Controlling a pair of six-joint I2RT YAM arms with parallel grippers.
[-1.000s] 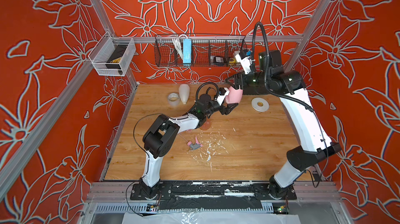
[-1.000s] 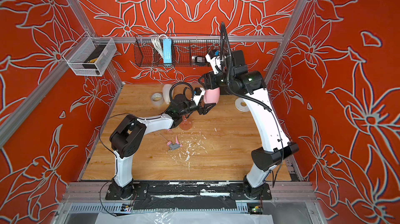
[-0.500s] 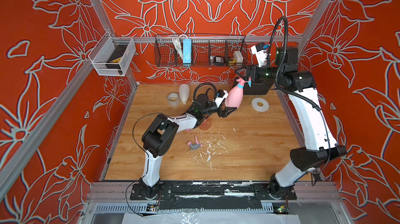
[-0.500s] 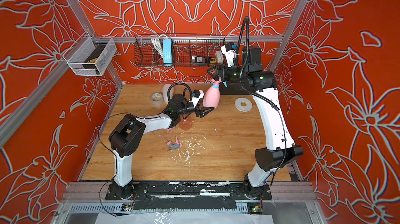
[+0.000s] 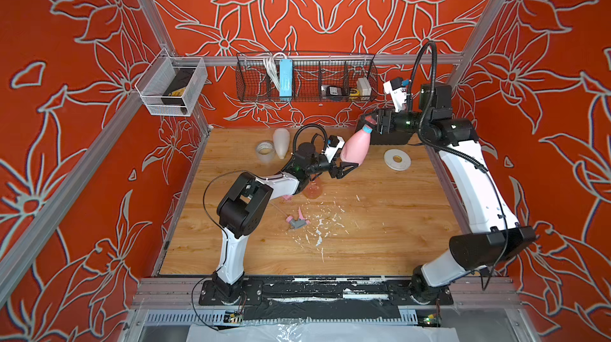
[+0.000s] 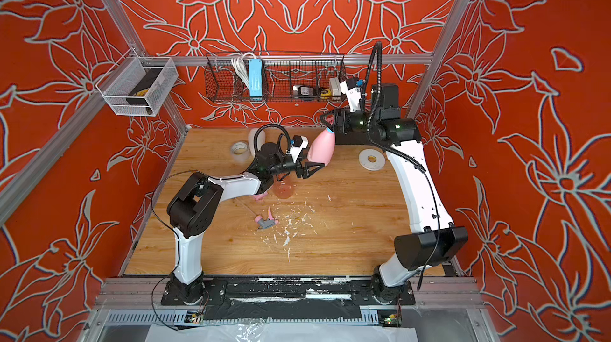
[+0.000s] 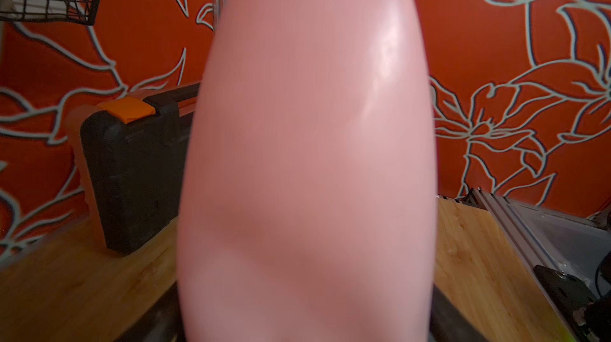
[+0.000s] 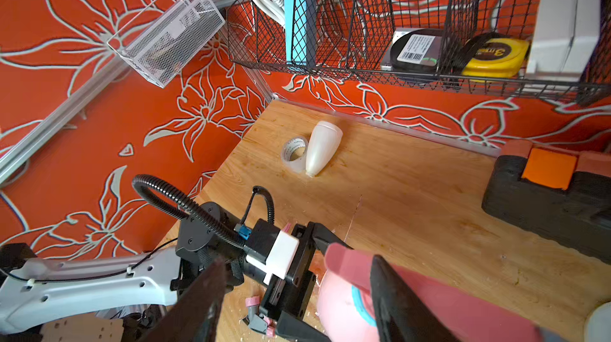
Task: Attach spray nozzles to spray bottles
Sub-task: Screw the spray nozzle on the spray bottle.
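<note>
Left gripper (image 5: 346,169) is clamped on the base of the tilted pink bottle (image 5: 354,147) near the back middle of the table (image 5: 363,241); the right gripper (image 5: 371,121) straddles the pink-and-blue nozzle (image 5: 366,129) on its neck, though whether it pinches is unclear. A black wire basket (image 5: 307,98) on the back wall holds a blue power strip (image 5: 286,79), tape measure (image 8: 489,57) and white box (image 8: 565,26); the cream bottle (image 5: 281,142) lies beside a tape roll (image 5: 265,149).

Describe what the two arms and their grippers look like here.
The left arm and right arm have white link shells and black joint housings. Ribbed black conduit loops over each wrist. The left gripper and right gripper have black angular fingers, each with a white camera box and blue connector behind it. A thin black cable trails along the left arm.
</note>
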